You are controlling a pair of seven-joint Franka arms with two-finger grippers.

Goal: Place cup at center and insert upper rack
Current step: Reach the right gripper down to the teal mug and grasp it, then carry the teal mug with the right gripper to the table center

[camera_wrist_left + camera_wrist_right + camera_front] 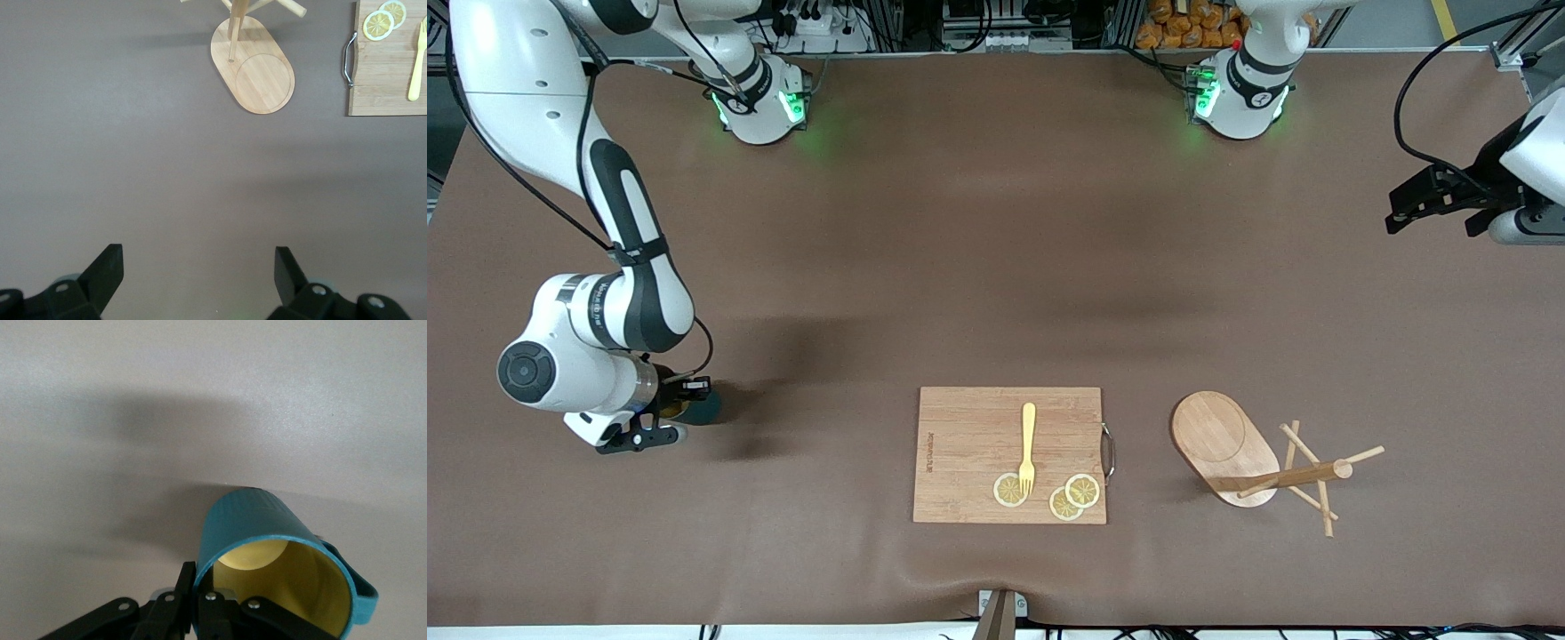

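The cup (701, 407) is a teal mug with a yellow inside, low at the right arm's end of the table. My right gripper (665, 412) is shut on its wall, one finger inside and one outside. The right wrist view shows the cup (257, 520) tilted, its handle to one side, in the gripper (200, 587). The upper rack (1224, 437), a light wooden mug tree with an oval base, post and thin pegs, stands toward the left arm's end. My left gripper (1409, 209) waits open and empty, high over the left arm's end; the rack (257, 70) shows ahead of that gripper (199, 257).
A rectangular wooden cutting board (969, 427) lies between cup and rack, near the table's front edge. It carries a yellow fork (1028, 444) and three lemon slices (1082, 490). It has a metal handle (1109, 452) on the side toward the rack.
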